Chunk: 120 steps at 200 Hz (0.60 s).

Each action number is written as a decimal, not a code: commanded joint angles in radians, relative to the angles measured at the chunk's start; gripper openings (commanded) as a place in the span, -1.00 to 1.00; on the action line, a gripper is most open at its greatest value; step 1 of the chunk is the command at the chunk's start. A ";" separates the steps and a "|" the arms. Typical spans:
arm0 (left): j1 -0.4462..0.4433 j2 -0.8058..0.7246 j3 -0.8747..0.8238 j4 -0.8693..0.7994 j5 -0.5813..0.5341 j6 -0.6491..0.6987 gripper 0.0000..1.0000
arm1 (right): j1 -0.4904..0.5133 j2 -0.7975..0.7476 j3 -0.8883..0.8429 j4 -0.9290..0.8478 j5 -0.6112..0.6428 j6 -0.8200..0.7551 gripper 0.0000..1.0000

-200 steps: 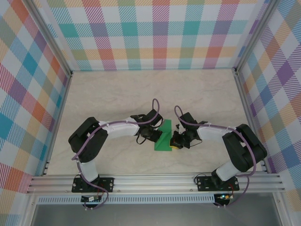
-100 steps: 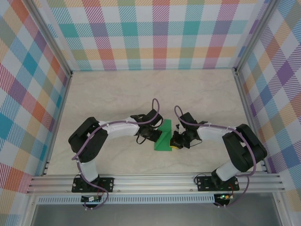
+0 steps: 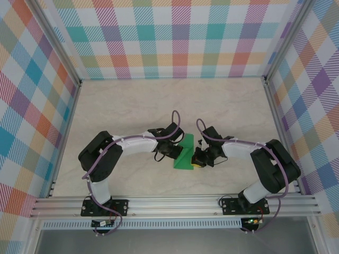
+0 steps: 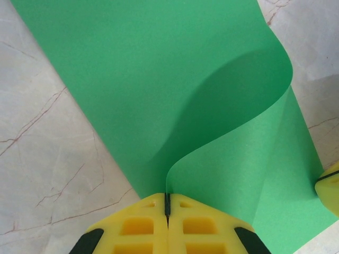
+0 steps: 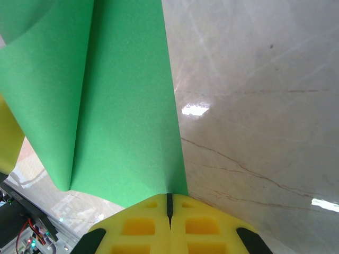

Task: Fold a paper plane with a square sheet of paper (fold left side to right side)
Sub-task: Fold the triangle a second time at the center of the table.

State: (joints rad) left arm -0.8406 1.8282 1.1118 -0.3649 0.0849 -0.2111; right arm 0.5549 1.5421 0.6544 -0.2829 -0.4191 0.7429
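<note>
A pale marbled surface [image 3: 132,106] sits inside plaid-patterned walls [image 3: 180,37], with an aluminium rail [image 3: 175,203] along the bottom of the top view. The square sheet of paper [image 3: 185,156], bright green, lies a little below the centre of that frame. It is partly folded, so it reads as a narrow upright shape with a flat edge at the top.

In the left wrist view the sheet [image 4: 159,79] spreads across the upper and middle frame. One flap curls up off the layer beneath and casts a shadow on it. The curled edge runs down into the seam of the left fingers [image 4: 140,227] at the bottom centre, which are pressed together and pinch it. A bit of yellow from the right fingers [image 4: 331,185] shows at the right edge, at the paper's far side.

In the right wrist view the sheet [image 5: 122,106] fills the upper left, and its right edge descends to the right fingers [image 5: 143,225] at the bottom centre. These are closed tight on that edge.

From above, the left fingers [image 3: 172,152] touch the sheet's left side and the right fingers [image 3: 196,159] its right side.
</note>
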 commanded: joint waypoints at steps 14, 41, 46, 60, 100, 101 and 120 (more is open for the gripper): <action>0.012 0.022 0.020 -0.018 -0.002 0.020 -1.00 | 0.007 0.020 0.011 -0.044 0.028 -0.024 -0.94; 0.012 0.021 0.011 -0.023 -0.006 0.020 -1.00 | 0.007 0.021 0.011 -0.047 0.029 -0.025 -0.94; 0.011 0.020 0.009 -0.024 -0.005 0.021 -1.00 | 0.008 0.021 0.012 -0.048 0.029 -0.025 -0.94; 0.011 0.015 0.004 -0.025 -0.006 0.021 -1.00 | 0.008 0.023 0.014 -0.048 0.029 -0.025 -0.93; 0.012 0.018 -0.003 -0.025 -0.008 0.021 -1.00 | 0.007 0.026 0.019 -0.046 0.028 -0.026 -0.93; 0.011 0.019 -0.003 -0.027 -0.007 0.021 -1.00 | 0.007 0.025 0.018 -0.046 0.028 -0.026 -0.93; 0.012 0.030 0.000 -0.028 -0.004 0.021 -1.00 | 0.007 0.019 0.020 -0.040 0.025 -0.026 -0.91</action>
State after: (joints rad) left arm -0.8406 1.8347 1.1118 -0.3672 0.0853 -0.2111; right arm 0.5564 1.5440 0.6586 -0.2893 -0.4156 0.7399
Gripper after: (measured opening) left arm 0.044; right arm 0.045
